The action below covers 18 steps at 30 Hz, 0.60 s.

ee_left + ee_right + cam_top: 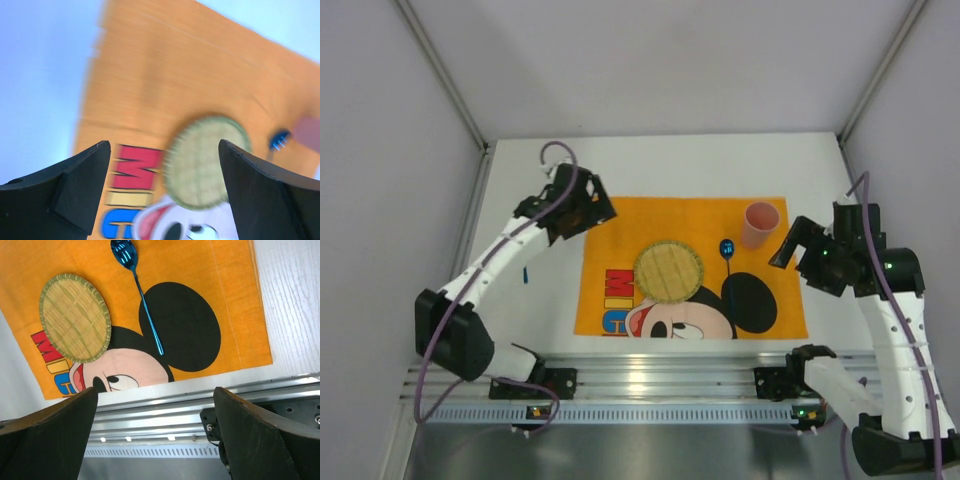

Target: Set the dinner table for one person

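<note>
**Setting for one laid out, both arms empty**

Along the near edge of the counter (pixel 720 165), a ribbed aluminium rail (pixel 650 375) carrying both arm bases. Just beyond it, an orange Mickey Mouse placemat (pixel 650 215), flat and square to that edge, probably to mark the single diner's spot. At its middle, a round woven mat (pixel 669 271), seemingly standing in for the plate. Just right of that and apart from it, a blue spoon (pixel 141 296), handle toward the near edge, as if laid for a right hand. Beside the spoon's bowl, toward the counter's far right corner, an upright pink cup (pixel 760 222). Off the placemat toward the left edge, a thin blue item (pixel 526 273), too small to name; perhaps cutlery not yet set.

Right gripper (pixel 155 390) near the right edge, fingers fully apart, holding nothing. Left gripper (pixel 164 145) above the placemat's far left corner, fingers spread wide, nothing between them.

Counter plain matte white through to the far edge; pale grey walls on three sides.
</note>
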Each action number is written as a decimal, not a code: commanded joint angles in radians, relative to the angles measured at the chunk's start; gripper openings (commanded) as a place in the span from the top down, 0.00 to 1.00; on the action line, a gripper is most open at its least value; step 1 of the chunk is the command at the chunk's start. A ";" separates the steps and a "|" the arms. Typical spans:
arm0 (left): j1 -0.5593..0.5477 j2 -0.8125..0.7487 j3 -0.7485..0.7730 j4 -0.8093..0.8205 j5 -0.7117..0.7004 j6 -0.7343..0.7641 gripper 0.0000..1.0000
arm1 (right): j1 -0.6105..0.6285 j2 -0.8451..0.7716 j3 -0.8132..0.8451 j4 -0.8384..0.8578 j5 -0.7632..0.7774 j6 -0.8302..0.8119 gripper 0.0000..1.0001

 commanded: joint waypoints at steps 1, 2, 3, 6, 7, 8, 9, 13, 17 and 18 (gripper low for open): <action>0.170 -0.087 -0.178 -0.009 0.035 0.204 0.07 | -0.017 -0.001 -0.017 0.058 -0.035 0.022 0.00; 0.210 -0.096 -0.195 -0.003 0.037 0.235 0.07 | -0.016 0.002 -0.018 0.059 -0.035 0.024 0.00; 0.279 -0.098 -0.207 -0.003 0.040 0.265 0.07 | -0.016 0.005 -0.020 0.059 -0.035 0.021 0.01; 0.397 -0.074 -0.246 0.029 0.052 0.366 0.07 | -0.017 0.017 -0.020 0.059 -0.032 0.012 0.00; 0.425 -0.063 -0.261 0.055 0.061 0.409 0.07 | -0.016 0.023 -0.017 0.056 -0.029 0.008 0.00; 0.451 -0.037 -0.264 0.065 0.063 0.424 0.07 | -0.017 0.027 -0.014 0.053 -0.027 0.005 0.00; 0.490 -0.023 -0.264 0.075 0.064 0.438 0.07 | -0.017 0.031 -0.009 0.052 -0.021 0.001 0.00; 0.591 0.048 -0.258 0.131 0.072 0.510 0.08 | -0.016 0.054 -0.008 0.044 -0.003 -0.010 0.00; 0.640 0.135 -0.235 0.190 0.074 0.510 0.09 | -0.016 0.073 -0.012 0.043 0.009 -0.015 0.00; 0.655 0.158 -0.218 0.201 0.084 0.506 0.09 | -0.016 0.082 -0.014 0.041 0.014 -0.015 0.00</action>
